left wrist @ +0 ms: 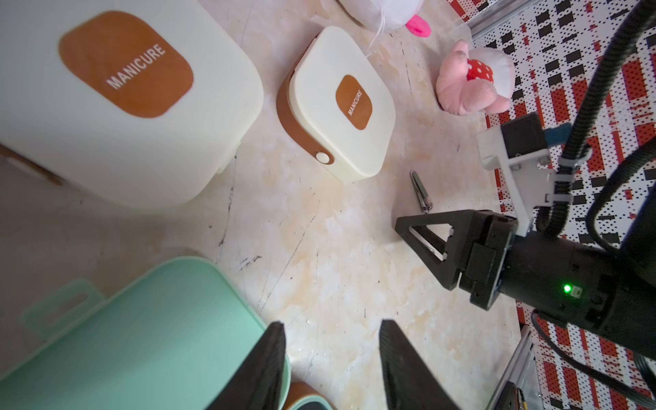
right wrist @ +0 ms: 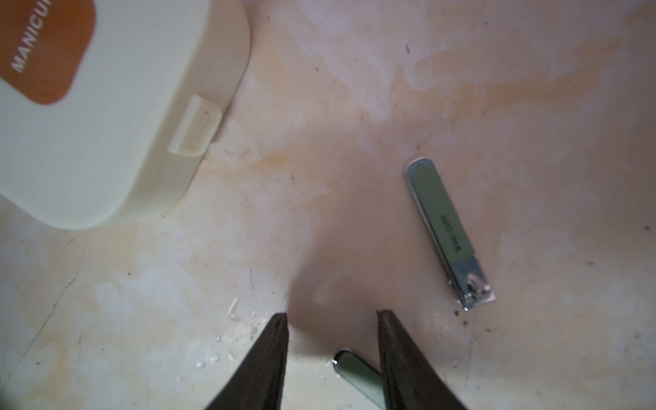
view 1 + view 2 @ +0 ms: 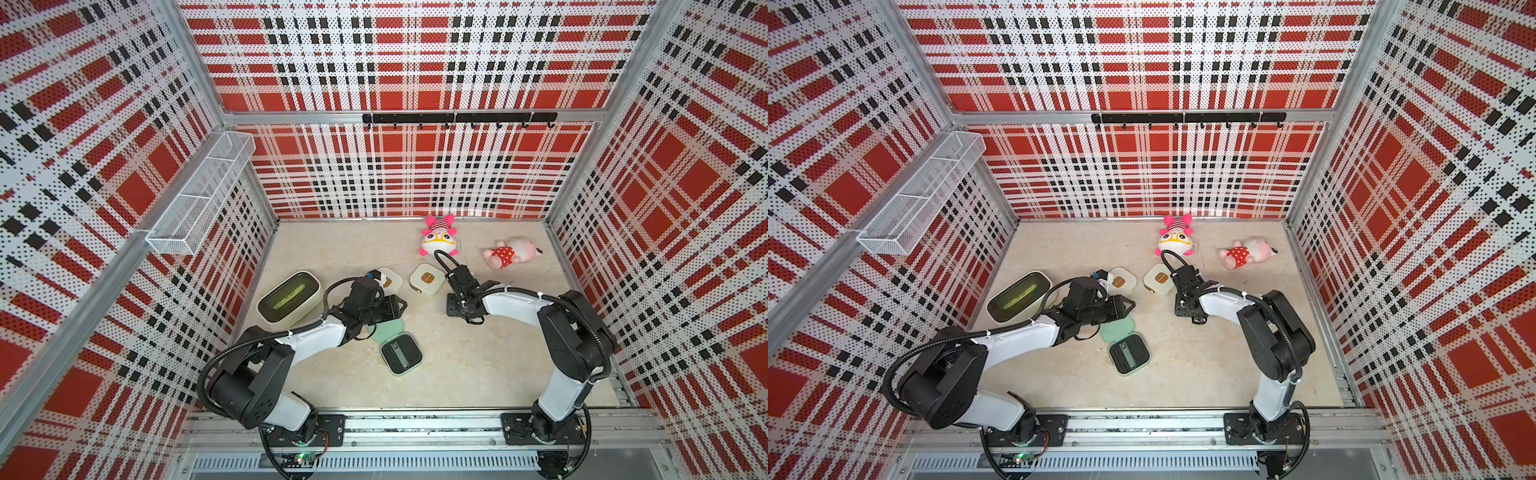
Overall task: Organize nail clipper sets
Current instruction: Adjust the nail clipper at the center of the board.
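Partway by my reckoning: the mint green case (image 3: 401, 353) lies open on the tabletop (image 3: 478, 374) with 1 tool (image 3: 400, 356) seated, 2 cream cases (image 3: 424, 277) (image 3: 390, 279) shut, 2 clippers (image 2: 449, 234) (image 2: 356, 369) loose by the right hand (image 2: 332, 316), part-spread and gripping nothing; the left hand (image 1: 332, 326), likewise parted and empty, hovers at the mint lid (image 1: 142, 337).

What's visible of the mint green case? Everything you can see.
The mint green case lies open on the table between the arms. It is rounded-square and looks plastic. The base faces up with a black ribbed insert holding one slim metal clipper. The lid is folded back flat toward the left arm and has a slotted tab on its edge. The left tool hangs open over the lid's edge; contact is unclear.
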Controlling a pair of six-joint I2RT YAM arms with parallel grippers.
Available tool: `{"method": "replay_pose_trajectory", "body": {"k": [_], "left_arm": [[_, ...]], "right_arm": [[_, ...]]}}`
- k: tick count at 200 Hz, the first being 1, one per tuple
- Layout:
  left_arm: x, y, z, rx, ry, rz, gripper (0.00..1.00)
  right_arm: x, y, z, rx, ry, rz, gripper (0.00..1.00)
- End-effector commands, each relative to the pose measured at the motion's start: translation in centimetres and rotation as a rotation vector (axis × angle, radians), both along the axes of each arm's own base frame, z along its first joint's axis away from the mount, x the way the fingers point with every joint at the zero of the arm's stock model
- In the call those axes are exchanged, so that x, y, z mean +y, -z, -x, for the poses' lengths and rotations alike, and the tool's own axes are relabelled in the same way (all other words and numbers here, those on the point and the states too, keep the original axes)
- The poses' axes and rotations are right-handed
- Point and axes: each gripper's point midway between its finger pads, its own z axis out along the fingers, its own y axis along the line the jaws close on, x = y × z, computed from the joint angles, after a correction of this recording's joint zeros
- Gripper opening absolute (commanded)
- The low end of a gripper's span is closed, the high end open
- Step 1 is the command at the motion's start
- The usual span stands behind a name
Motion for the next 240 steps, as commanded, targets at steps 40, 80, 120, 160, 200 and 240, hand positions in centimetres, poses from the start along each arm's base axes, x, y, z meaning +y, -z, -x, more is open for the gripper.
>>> {"method": "replay_pose_trajectory", "body": {"k": [40, 80, 120, 160, 200, 240], "left_arm": [[0.0, -0.6, -0.3, -0.02, 0.005, 0.023, 0.48], [-0.2, -0.5, -0.4, -0.016, 0.009, 0.024, 0.48], [-0.3, -0.3, -0.4, -0.008, 0.015, 0.026, 0.48], [-0.3, -0.4, -0.5, -0.011, 0.013, 0.025, 0.48], [-0.3, -0.4, -0.5, -0.013, 0.012, 0.026, 0.48], [-0.3, -0.4, -0.4, -0.011, 0.012, 0.027, 0.48]], "right_arm": [[1.8, -0.2, -0.1, -0.013, -0.012, -0.013, 0.47], [2.1, 0.1, 1.2, 0.0, -0.005, -0.011, 0.48], [2.0, 0.7, 2.5, 0.018, 0.012, -0.018, 0.48], [1.9, 1.3, 4.0, 0.031, 0.024, -0.026, 0.47], [1.8, 1.3, 5.6, 0.035, 0.029, -0.025, 0.47], [0.9, 1.2, 7.0, 0.038, 0.056, -0.021, 0.49]]}}
